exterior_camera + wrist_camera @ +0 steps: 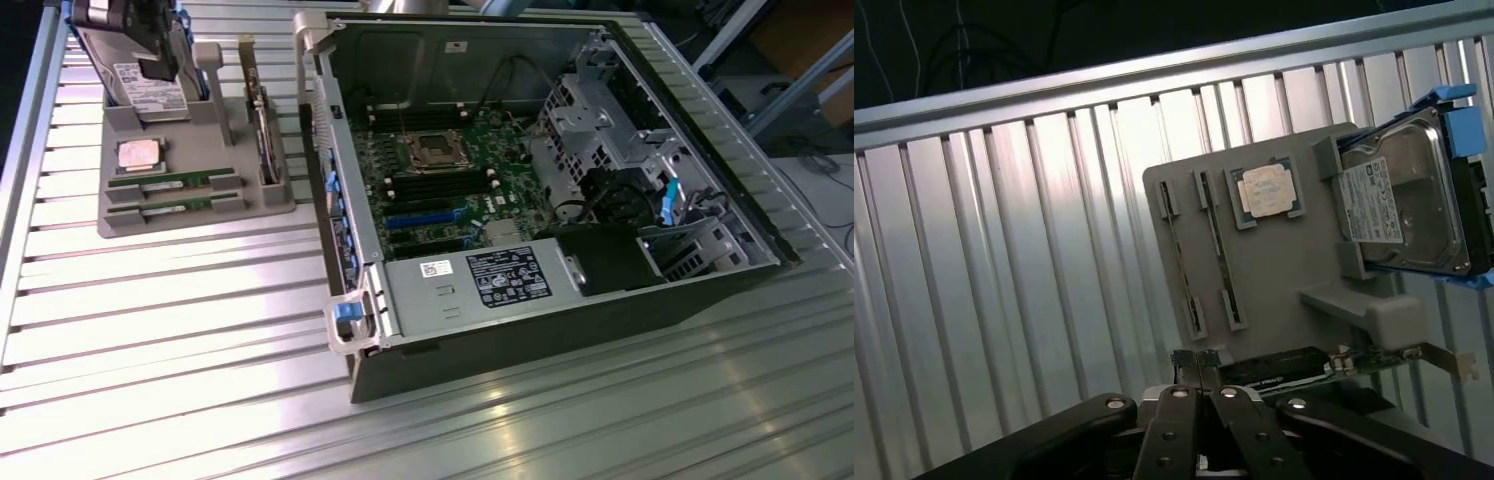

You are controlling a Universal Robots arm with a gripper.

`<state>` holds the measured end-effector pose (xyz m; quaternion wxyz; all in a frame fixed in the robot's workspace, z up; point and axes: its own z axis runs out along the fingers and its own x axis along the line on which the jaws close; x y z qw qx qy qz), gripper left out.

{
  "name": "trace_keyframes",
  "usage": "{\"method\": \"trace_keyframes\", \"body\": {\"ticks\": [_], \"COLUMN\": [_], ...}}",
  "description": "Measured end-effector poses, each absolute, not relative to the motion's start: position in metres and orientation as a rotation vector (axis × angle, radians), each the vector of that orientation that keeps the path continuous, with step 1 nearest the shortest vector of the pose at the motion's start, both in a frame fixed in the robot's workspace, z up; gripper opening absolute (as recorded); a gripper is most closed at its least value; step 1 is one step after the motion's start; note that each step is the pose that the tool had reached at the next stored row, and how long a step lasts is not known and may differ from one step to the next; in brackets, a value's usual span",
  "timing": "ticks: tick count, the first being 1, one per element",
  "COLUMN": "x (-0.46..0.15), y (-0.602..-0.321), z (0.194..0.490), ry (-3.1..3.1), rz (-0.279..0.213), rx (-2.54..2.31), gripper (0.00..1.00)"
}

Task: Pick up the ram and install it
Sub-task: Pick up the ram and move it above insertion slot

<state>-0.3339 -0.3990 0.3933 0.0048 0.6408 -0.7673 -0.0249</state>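
1. The gripper (1195,358) was seen with its jaws pressed together and nothing held between them, poised at the near edge of the grey holder (1284,270).
2. The ram (1182,258) was found seated on edge in a slot of that holder, with a second stick (1218,250) just beside it. Both lay well apart from the open computer case (534,340).
3. For a clean pick, it was judged that the jaws would have to be opened, set across the board's thin faces near the middle of its length, and brought straight down. The stick could then be drawn from its end supports without tilting.
4. Little room was left between the two sticks, so a finger set carelessly could be expected to strike the neighbour.
5. A processor chip (1266,190) and a hard drive (1399,190) were kept on the same holder, clear of the slots.
6. An expansion card (1294,365) was stood on edge closest to the gripper and was judged the likeliest obstruction.
7. Inside the case, the motherboard (441,170) was walled in by metal sides and cables.
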Motion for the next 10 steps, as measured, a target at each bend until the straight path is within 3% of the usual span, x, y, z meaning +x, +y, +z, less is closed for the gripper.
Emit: {"method": "trace_keyframes", "body": {"ticks": [10], "x": [-0.3339], "y": [-0.3989], "z": [0.3933], "ry": [-2.316], "rz": [-0.077], "rx": [2.104], "gripper": [0.11]}}
